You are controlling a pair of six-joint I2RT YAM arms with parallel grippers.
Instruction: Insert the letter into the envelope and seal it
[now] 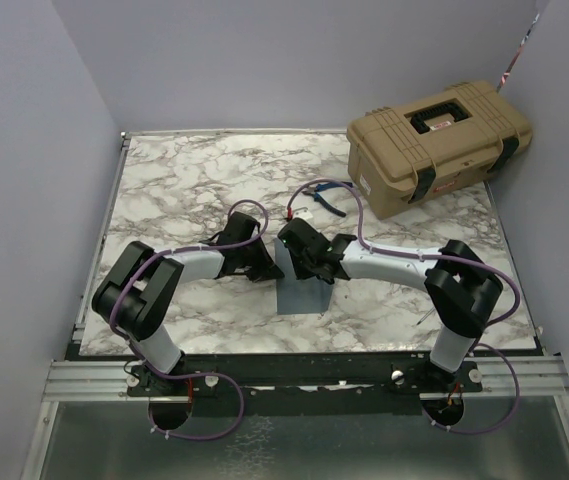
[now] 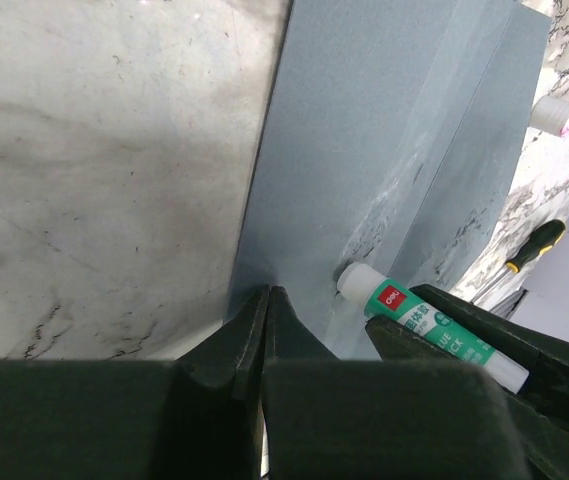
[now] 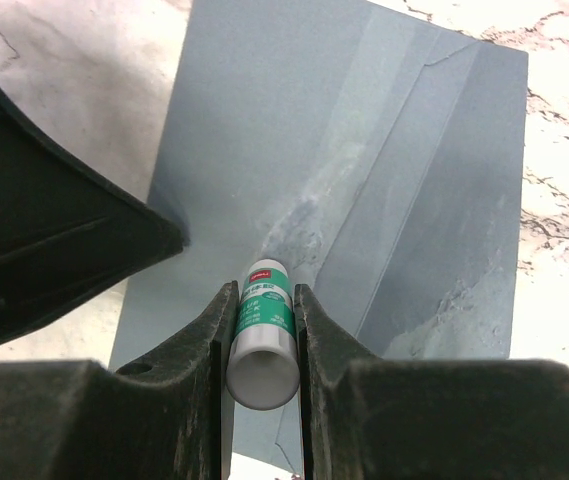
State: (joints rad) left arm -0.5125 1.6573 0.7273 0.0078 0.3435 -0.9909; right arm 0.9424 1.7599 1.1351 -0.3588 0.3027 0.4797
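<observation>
Envelope (image 3: 384, 150) lies flat; right pincer (image 3: 263, 296) angles down clamping glue stick (image 3: 262, 345), left pincer (image 2: 267, 302) closed beside.

Robot lab cell: plain walls (image 1: 264, 60), marble-print tabletop (image 1: 184, 170), aluminium mounting rail (image 1: 304, 378), tan equipment case (image 1: 439, 145).

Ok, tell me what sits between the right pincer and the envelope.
A green-and-white glue stick, clamped in the right pincer, its tip on the envelope; the right wrist view shows it.
</observation>
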